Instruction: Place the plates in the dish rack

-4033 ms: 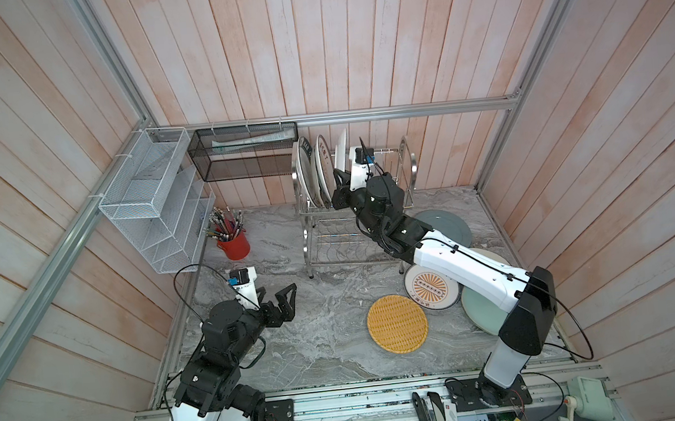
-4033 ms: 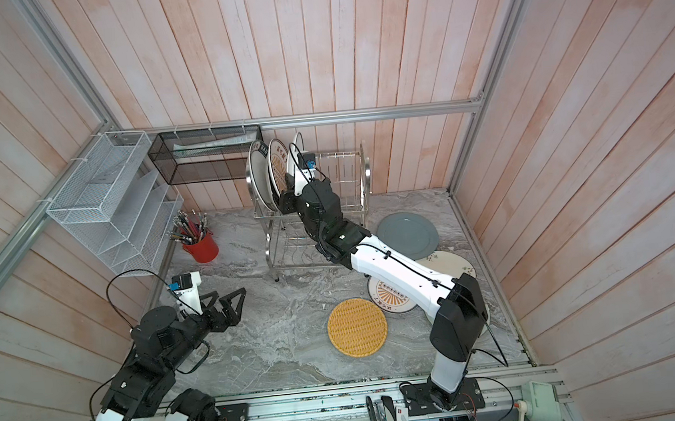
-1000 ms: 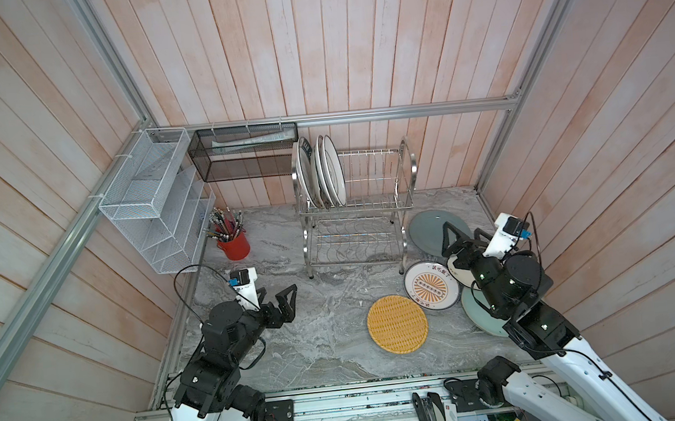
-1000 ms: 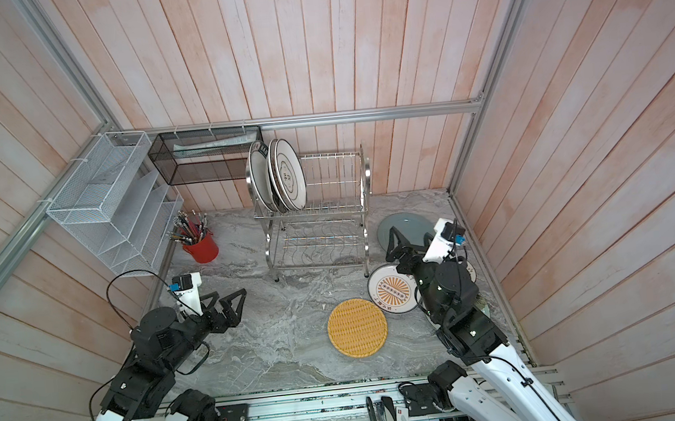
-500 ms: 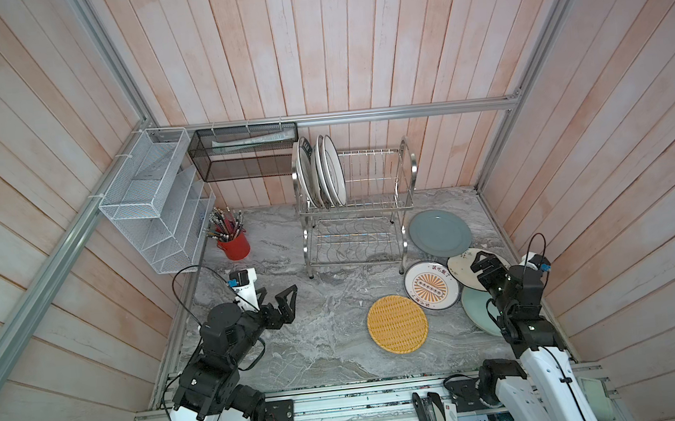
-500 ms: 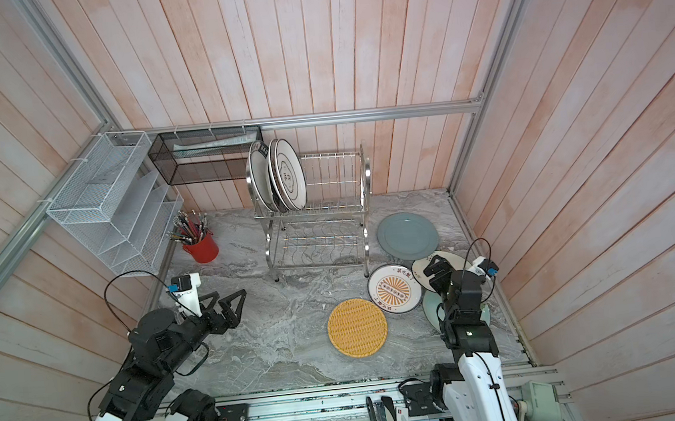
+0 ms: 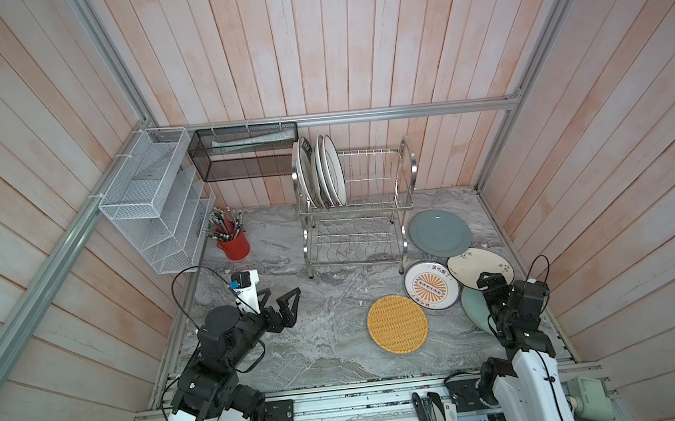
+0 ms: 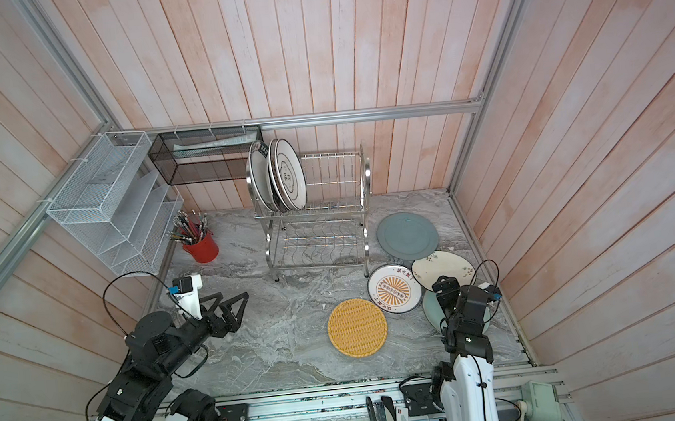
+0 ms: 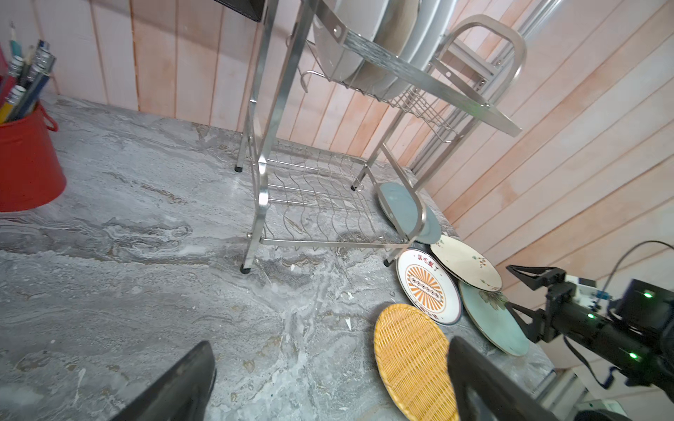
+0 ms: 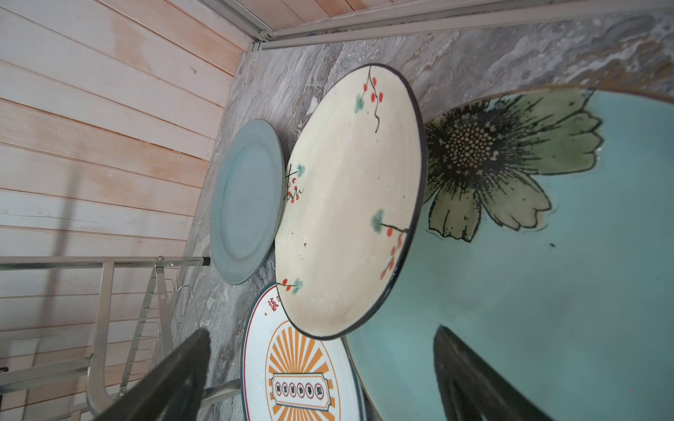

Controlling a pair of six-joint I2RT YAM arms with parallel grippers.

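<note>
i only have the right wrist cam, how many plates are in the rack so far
Observer: Four plates, it seems, upright in the top tier of the dish rack, at its left end in both top views.
Operator: any plate on the table i'm missing
Observer: Yes, a yellow woven plate lies flat next to the sunburst plate.
Operator: and the left gripper
Observer: The left gripper is open, holding nothing, well away from the loose plates.

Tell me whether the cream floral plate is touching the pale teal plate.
Touching. In the right wrist view the cream floral plate overlaps the pale teal plate, its dark rim resting on the teal plate's edge.
</note>
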